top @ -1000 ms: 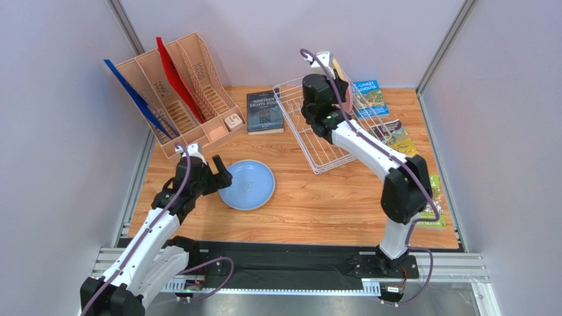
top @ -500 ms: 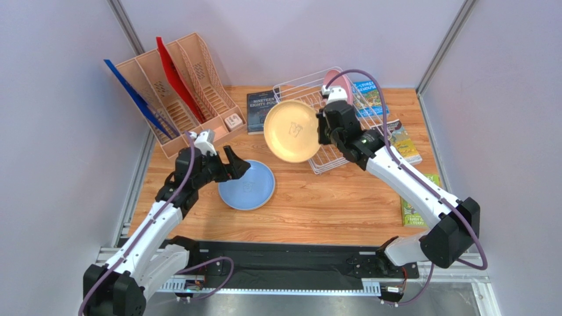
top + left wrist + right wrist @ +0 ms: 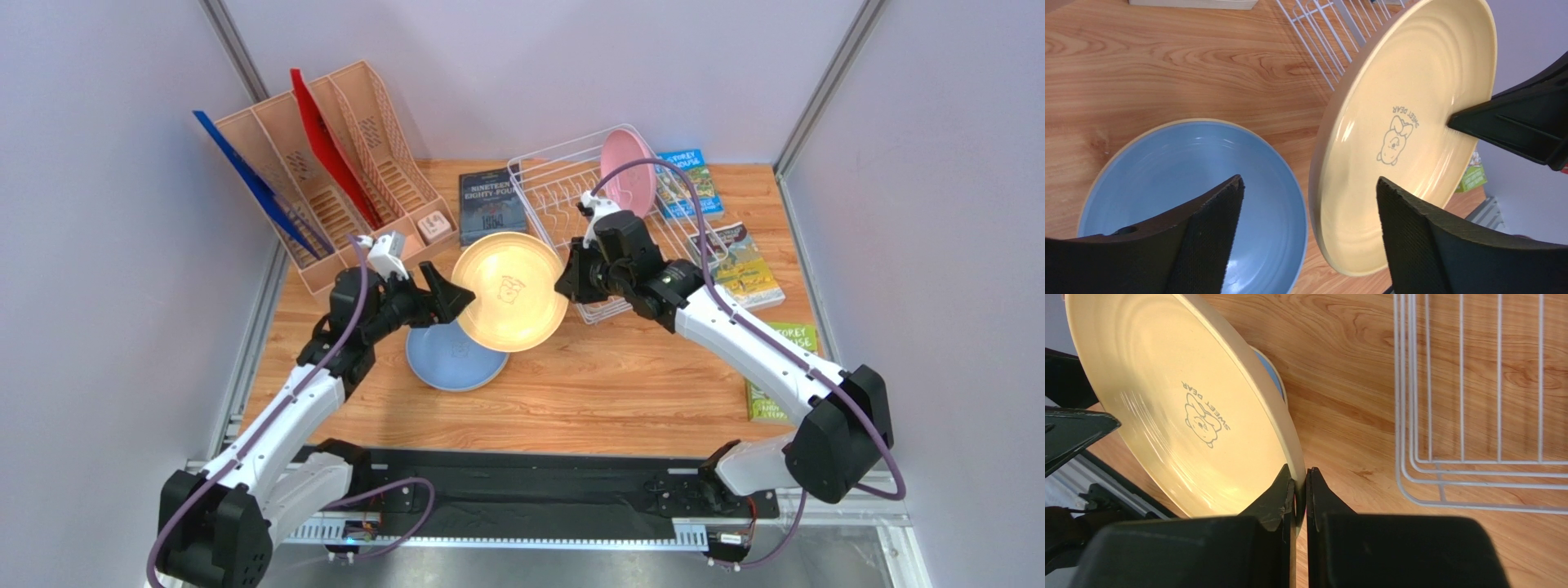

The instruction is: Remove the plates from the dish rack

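So the right claw is clamped on the rim of the yellow plate. The right wrist view shows both fingers pinched tight on the edge. The plate hangs in the air, tilted, with its bear-print face turned up and toward the left arm, and it's well clear of the rack.

The blue plate lies flat on the table, partly under the yellow one's low edge. The pink plate stands on edge in the rack's far corner, so that one isn't unloaded yet.

The left claw is spread wide with nothing in it, right by the yellow plate's left rim. From its wrist camera the rim comes down between the two fingers, closer to the finger on the right of that view. So the free edge points at the left claw while the right claw has the opposite edge, and the plate stretches across between them.

My guess is it's either a handoff or a straight drop onto the blue plate. The left arm is nearer to that stack. If it's a handoff, the left claw needs to slide in a bit so the rim sits centred before it squeezes.
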`<act>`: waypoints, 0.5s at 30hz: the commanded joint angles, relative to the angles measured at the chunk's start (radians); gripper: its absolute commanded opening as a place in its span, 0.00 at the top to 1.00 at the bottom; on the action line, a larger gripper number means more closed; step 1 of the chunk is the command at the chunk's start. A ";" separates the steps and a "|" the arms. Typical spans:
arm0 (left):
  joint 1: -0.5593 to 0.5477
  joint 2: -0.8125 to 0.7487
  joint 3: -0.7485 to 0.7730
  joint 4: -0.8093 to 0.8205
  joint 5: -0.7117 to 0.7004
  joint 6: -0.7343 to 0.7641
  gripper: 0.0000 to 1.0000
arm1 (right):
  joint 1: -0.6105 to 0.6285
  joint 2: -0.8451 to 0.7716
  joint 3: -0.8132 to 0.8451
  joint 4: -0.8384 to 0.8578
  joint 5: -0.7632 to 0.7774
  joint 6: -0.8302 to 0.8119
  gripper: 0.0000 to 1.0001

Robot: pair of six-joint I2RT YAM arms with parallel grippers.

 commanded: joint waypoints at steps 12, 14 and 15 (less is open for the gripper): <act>-0.025 -0.048 -0.004 -0.089 -0.152 0.029 1.00 | 0.012 -0.026 -0.008 0.091 -0.099 0.056 0.39; -0.027 -0.068 -0.010 -0.118 -0.191 0.032 1.00 | 0.012 -0.023 0.021 0.051 -0.033 0.033 0.37; -0.025 -0.087 -0.012 -0.153 -0.207 0.031 1.00 | 0.010 -0.023 0.035 0.028 0.001 0.001 0.35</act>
